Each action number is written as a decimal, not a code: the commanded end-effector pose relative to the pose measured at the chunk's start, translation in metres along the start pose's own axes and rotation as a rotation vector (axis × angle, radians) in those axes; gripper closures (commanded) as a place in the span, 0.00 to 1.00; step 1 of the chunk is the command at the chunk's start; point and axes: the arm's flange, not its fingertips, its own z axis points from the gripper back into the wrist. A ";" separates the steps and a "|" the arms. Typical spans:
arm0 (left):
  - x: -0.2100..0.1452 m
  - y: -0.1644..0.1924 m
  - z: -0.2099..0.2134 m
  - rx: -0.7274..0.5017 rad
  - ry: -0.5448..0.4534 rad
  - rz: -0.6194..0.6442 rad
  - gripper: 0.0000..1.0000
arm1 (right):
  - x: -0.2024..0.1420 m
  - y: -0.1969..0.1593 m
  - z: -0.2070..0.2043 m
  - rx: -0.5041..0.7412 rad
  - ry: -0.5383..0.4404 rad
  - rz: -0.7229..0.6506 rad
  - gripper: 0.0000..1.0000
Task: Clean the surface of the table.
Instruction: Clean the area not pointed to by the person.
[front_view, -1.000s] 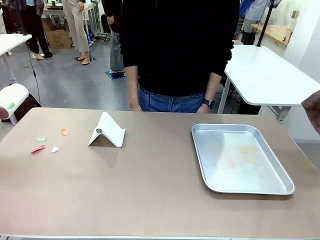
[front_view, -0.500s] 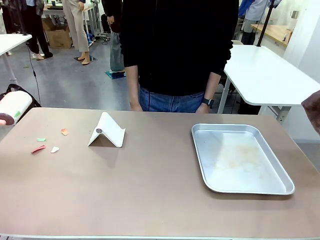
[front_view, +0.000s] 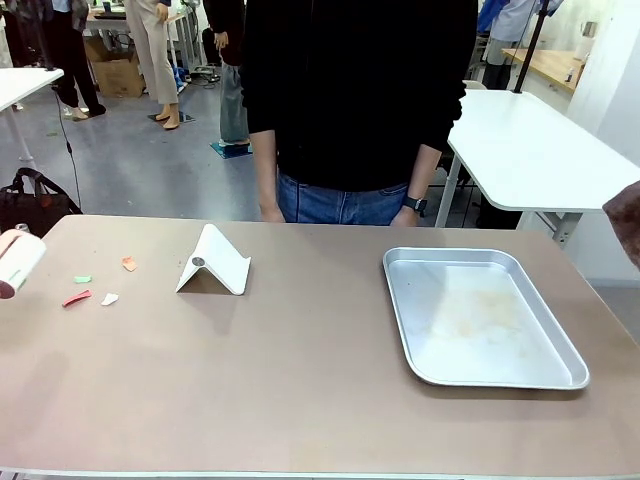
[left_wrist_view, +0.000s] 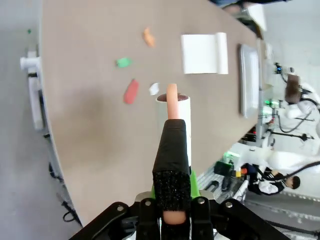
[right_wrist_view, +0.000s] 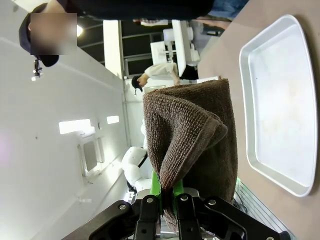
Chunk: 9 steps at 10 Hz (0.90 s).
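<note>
The tan-brown table (front_view: 300, 390) carries small scraps at its left: orange (front_view: 128, 263), green (front_view: 82, 279), red (front_view: 76, 297) and white (front_view: 110, 298). In the left wrist view my left gripper (left_wrist_view: 172, 150) is shut on the pinkish handle of a white lint roller (left_wrist_view: 175, 107), which hangs above the table beside the red scrap (left_wrist_view: 131, 92) and white scrap (left_wrist_view: 154, 89). The roller (front_view: 18, 262) shows at the front view's left edge. My right gripper (right_wrist_view: 170, 202) is shut on a folded brown cloth (right_wrist_view: 192, 145), whose corner (front_view: 625, 215) shows at the right edge.
A white folded stand (front_view: 213, 262) sits right of the scraps. A shallow silver tray (front_view: 480, 315) lies on the table's right half. A person in black stands at the far edge with hands (front_view: 270, 213) near it. White tables stand behind.
The lint roller at the left edge has come down and tilted toward the table, closer to the scraps. The brown cloth at the right has not moved.
</note>
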 end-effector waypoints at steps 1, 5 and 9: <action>0.000 0.003 -0.013 0.037 0.002 0.050 0.78 | 0.000 0.001 0.000 0.000 -0.001 0.002 0.90; 0.034 0.028 -0.040 0.165 0.015 0.119 0.78 | 0.000 0.001 0.000 0.000 -0.001 0.002 0.90; 0.043 0.038 -0.061 0.199 0.061 0.146 0.78 | 0.000 0.001 0.000 0.000 -0.001 0.002 0.90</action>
